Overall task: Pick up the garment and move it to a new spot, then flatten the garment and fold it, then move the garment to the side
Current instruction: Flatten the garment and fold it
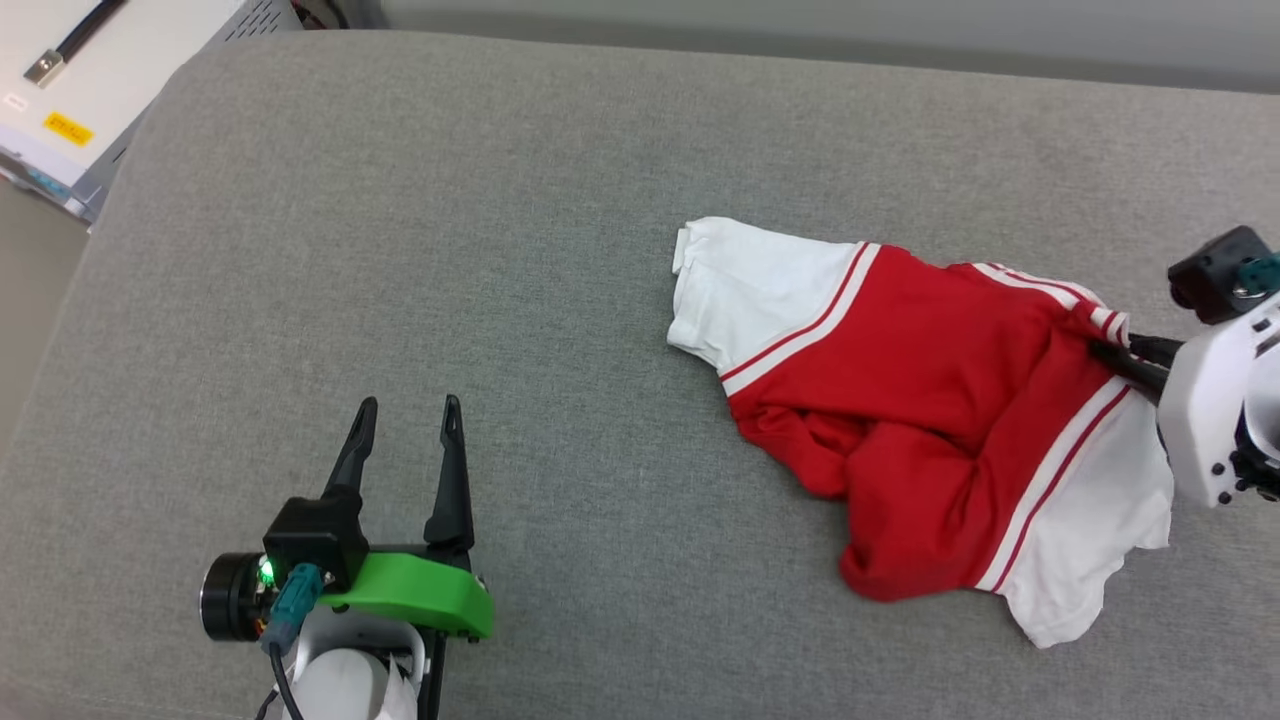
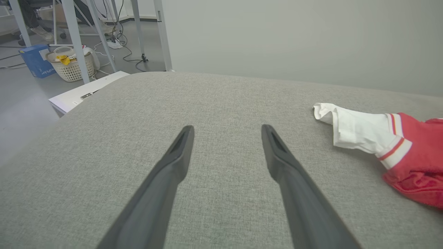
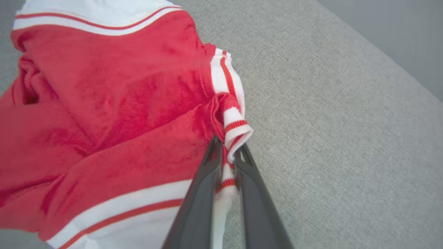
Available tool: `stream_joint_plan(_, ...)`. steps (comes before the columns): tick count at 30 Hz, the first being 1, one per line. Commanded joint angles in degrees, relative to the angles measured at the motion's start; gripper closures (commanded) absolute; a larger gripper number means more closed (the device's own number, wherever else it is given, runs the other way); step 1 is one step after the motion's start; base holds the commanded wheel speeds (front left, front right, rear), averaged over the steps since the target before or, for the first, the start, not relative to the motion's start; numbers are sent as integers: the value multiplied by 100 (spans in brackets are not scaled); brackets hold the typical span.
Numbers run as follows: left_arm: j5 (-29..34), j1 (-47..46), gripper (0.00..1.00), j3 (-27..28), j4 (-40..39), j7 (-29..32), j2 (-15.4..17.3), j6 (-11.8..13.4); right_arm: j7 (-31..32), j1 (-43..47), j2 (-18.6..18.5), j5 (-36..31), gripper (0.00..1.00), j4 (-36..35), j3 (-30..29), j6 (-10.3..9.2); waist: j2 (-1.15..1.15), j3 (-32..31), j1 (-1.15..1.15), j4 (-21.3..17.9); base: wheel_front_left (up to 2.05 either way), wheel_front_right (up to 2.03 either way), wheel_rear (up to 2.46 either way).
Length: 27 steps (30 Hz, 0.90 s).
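Note:
The garment (image 1: 920, 400) lies crumpled on the grey cushion, plain red side up, one white sleeve toward the left and the other at the lower right. My right gripper (image 1: 1110, 355) comes in from the right edge and is shut on the garment's striped collar trim (image 3: 232, 135), which is pinched between its two fingers (image 3: 204, 180). My left gripper (image 1: 408, 415) hovers open over bare cushion at the lower left, well apart from the garment. In the left wrist view that gripper (image 2: 226, 133) holds nothing, and the garment's white sleeve (image 2: 353, 133) lies to the right.
The grey upholstered surface (image 1: 450, 250) drops off at its rounded left edge. A white cabinet (image 1: 90, 80) stands beyond the far left corner. On the floor beyond are table legs (image 2: 74, 38), a wicker basket (image 2: 71, 65) and a blue box (image 2: 34, 60). A pale wall backs the cushion.

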Motion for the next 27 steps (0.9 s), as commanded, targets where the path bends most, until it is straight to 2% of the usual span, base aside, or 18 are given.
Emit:
stream_joint_plan(1, 63, 80, 0, 34, 0, -33, -26, 31, -98, 137, -102, 25, 100, -99, -90, -5, 25, -195, 0, -152, 0, 0, 0)
stream_joint_plan(8, 98, 235, 0, 85, -35, -33, -26, 10, -163, 492, -669, -107, 100, -672, -879, -5, 25, -320, 0, -255, 0, 0, 0)
stream_joint_plan(13, 96, 206, 0, 39, -69, -33, -26, -1, 151, 618, -975, -242, 100, -987, -1550, -5, 25, -246, 0, -211, 0, 0, 0)
stream_joint_plan(17, 49, 99, 0, -26, -83, -33, -26, -3, 526, 446, -1071, -383, 100, -1078, -1919, -5, 25, -74, 0, -116, 0, 0, 0)
stream_joint_plan(22, -44, -77, 0, -154, -72, -33, -26, 17, 1071, -18, -970, -740, 100, -965, -1944, -5, 25, 190, 0, 91, 0, 0, 0)
stream_joint_plan(27, -125, -216, 0, -201, -88, -33, -26, 87, 1467, -551, -487, -998, 100, -417, -1584, -5, 25, 458, 0, 278, 0, 0, 0)
